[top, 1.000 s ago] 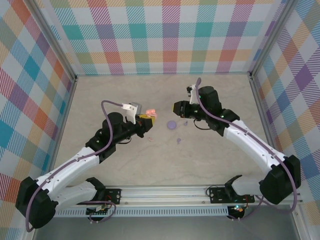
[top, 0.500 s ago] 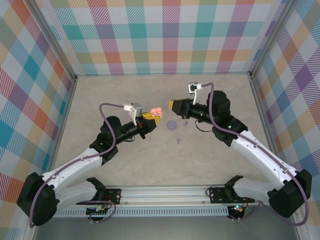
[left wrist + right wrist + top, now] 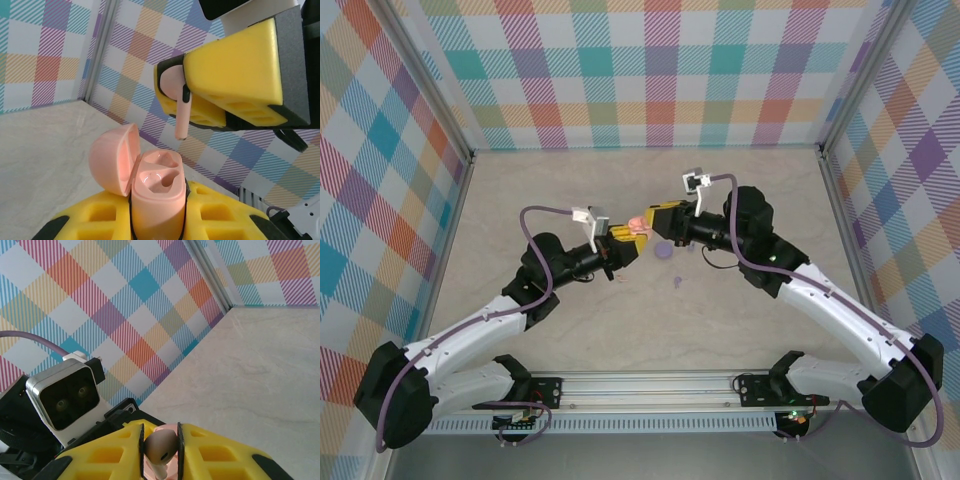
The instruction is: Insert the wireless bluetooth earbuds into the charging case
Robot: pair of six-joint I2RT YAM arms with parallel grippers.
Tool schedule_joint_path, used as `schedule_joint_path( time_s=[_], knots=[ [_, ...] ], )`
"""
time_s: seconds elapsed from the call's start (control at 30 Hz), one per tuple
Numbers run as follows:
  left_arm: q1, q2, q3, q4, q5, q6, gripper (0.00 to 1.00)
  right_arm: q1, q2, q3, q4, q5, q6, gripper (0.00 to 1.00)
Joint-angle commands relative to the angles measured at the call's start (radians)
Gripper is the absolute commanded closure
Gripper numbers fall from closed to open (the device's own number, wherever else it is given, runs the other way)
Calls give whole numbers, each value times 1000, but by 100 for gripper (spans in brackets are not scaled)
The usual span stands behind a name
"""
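Top view: the left hand (image 3: 626, 238), clamped on the pink charging case (image 3: 636, 228), meets the right hand (image 3: 658, 217) above the surface (image 3: 560, 180).

Left wrist view: the pink earbud (image 3: 176, 100), pinched between the right hand's pads (image 3: 235, 75), hangs just above the case's bare wells (image 3: 159, 172). Its stem points down at them, slightly tilted, and the lid (image 3: 114, 159) is swung aside to the left.

Right wrist view: the pads grip the earbud's head, with the stem running down between them.

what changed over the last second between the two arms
The right end effector swung left, bringing its pink earbud just above the open pink case. The left end effector carried that case slightly right to meet it. Both grips held; the purple case and loose purple bud stayed put.
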Motion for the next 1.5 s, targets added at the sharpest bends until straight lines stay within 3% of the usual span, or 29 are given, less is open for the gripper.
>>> schedule_joint_path(
  time_s=[0.0,0.77,1.47],
  knots=[
    [-18,0,46,1,18,12,84,17,7,53,20,7,-44,77],
    [-20,-23,67,-42,23,10,84,47,35,74,-30,33,-89,76],
    [-19,-64,53,-58,-39,15,84,62,46,84,-72,18,-118,76]
  ],
)
